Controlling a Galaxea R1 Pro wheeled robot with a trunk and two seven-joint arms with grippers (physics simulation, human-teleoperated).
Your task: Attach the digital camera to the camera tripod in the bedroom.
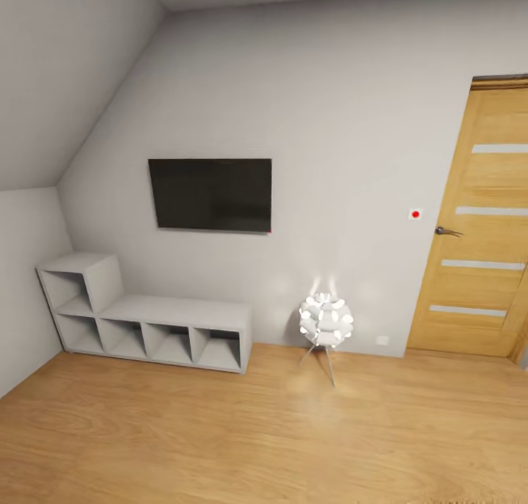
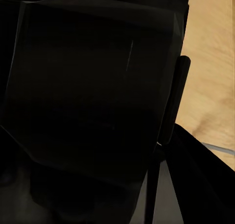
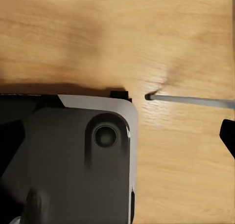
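- Well, head view faces a wall: dark TV [image 1: 210,194], white cube shelf [image 1: 147,320] on the left, globe floor lamp [image 1: 326,320] on thin legs, wooden door [image 1: 480,225] on the right, light wood floor [image 1: 257,438].
- Digital camera and camera tripod: camera not seen from here, of the tripod likely just a leg, so direction from either claw, long axis and nearer arm can't be judged.
- Left wrist: dark robot body up close; jaw state can't tell.
- Right wrist: the robot's own grey-black base [image 3: 73,155] over floor, and a thin silver leg [image 3: 191,100], likely the camera tripod's; jaw state can't tell.
- Judgement: search comes first; robot probably must turn or drive.

- One wall-mounted television [image 1: 210,194]
- One white cube shelf [image 1: 147,320] with five open compartments
- One globe floor lamp [image 1: 325,320]
- One wooden door [image 1: 480,225] with four glass strips
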